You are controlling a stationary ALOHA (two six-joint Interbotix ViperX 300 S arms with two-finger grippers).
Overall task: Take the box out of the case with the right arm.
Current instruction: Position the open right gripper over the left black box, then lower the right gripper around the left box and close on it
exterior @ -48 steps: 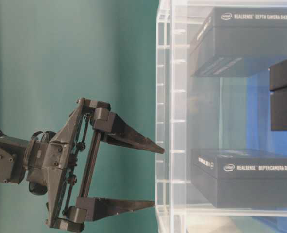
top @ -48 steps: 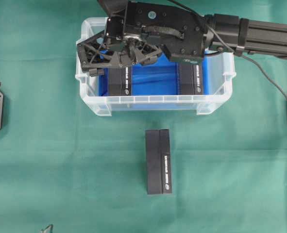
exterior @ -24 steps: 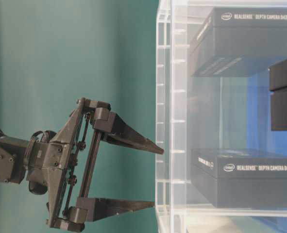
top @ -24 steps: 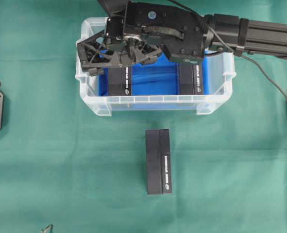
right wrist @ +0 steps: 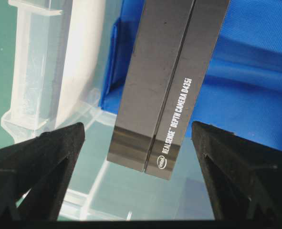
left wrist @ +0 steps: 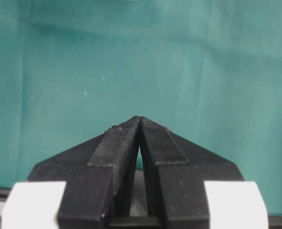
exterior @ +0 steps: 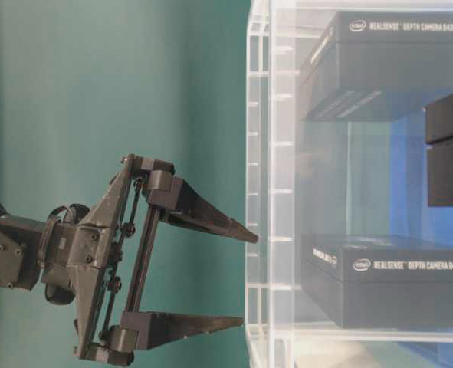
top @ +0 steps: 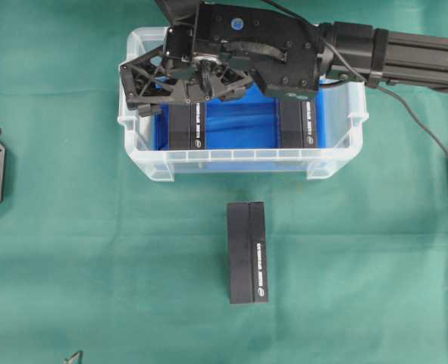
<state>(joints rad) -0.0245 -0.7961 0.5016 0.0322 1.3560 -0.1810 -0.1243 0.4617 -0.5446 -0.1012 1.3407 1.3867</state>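
Overhead exterior view first: nearest the bottom edge, a lone black box (top: 248, 252) lies flat on the green cloth (top: 95, 258), well apart from the case (top: 242, 162), which sits farther back. Two more black boxes stand on the blue lining inside the clear tub, a left box (top: 187, 127) and a right box (top: 299, 123), with bare blue between them. Over the tub's far left part hangs the right gripper (top: 144, 89), its lattice frame spread wide above the left box and the tub's left wall, touching nothing that can be seen; the right arm (top: 390, 54) runs off to the right edge with a black cable trailing. From the right wrist camera, the two dark fingertips (right wrist: 40, 157) stand far apart in the lower corners, and the left box (right wrist: 172, 86) lies between and beyond them, its white lettering readable, with the tub's clear wall to its left. At table level the right gripper (exterior: 237, 280) shows the same spread, both tips just short of the tub's clear wall. The left gripper (left wrist: 139, 120) points at bare green cloth, its two black tips pressed together and holding nothing.
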